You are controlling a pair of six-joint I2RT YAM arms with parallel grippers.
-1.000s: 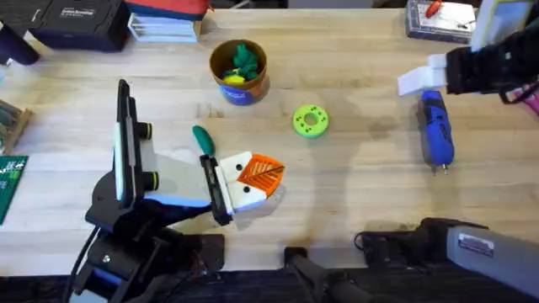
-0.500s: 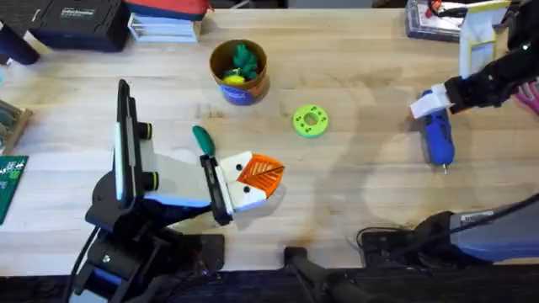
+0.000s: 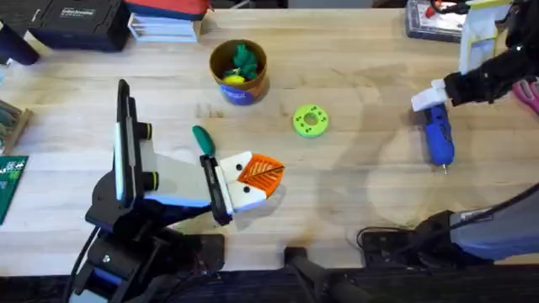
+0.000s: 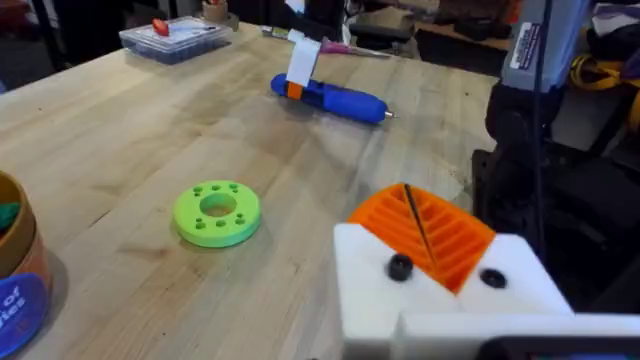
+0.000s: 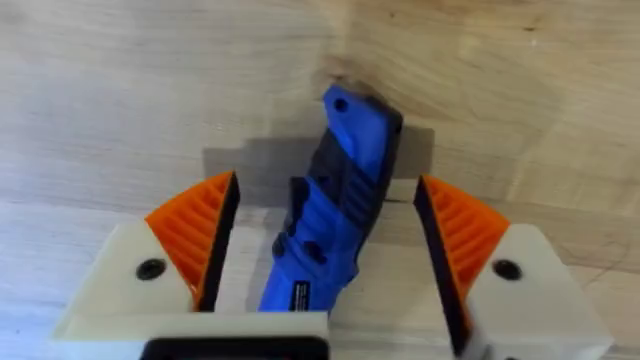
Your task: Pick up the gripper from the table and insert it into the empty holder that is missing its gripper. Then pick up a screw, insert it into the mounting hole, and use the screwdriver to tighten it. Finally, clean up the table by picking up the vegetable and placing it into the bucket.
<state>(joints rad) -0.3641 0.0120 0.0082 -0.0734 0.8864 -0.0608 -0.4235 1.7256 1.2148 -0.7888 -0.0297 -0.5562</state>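
Note:
The blue screwdriver (image 3: 439, 136) lies on the table (image 3: 362, 185) at the right, tip toward the front edge. My right gripper (image 3: 433, 103) is open and straddles its rear end; the orange pads (image 5: 200, 235) stand on either side of the screwdriver (image 5: 335, 215) without touching it. The screwdriver (image 4: 335, 98) also lies far off in the left wrist view. The teal vegetable (image 3: 204, 139) lies beside my left gripper (image 3: 268, 173), which is shut with nothing in it (image 4: 420, 225). The orange bucket (image 3: 238, 74) stands behind it. The loose gripper, its holder and the screw are out of view.
A lime-green disc with holes (image 3: 310, 120) lies mid-table. Green and yellow toys sit inside the bucket. A clear plastic box (image 3: 440, 18) is at the back right, dark cases and stacked papers (image 3: 164, 25) at the back left, a green circuit board (image 3: 10, 181) at the left edge.
My right gripper has moved in over the screwdriver's rear end and now straddles it. The screwdriver and the left arm have not moved.

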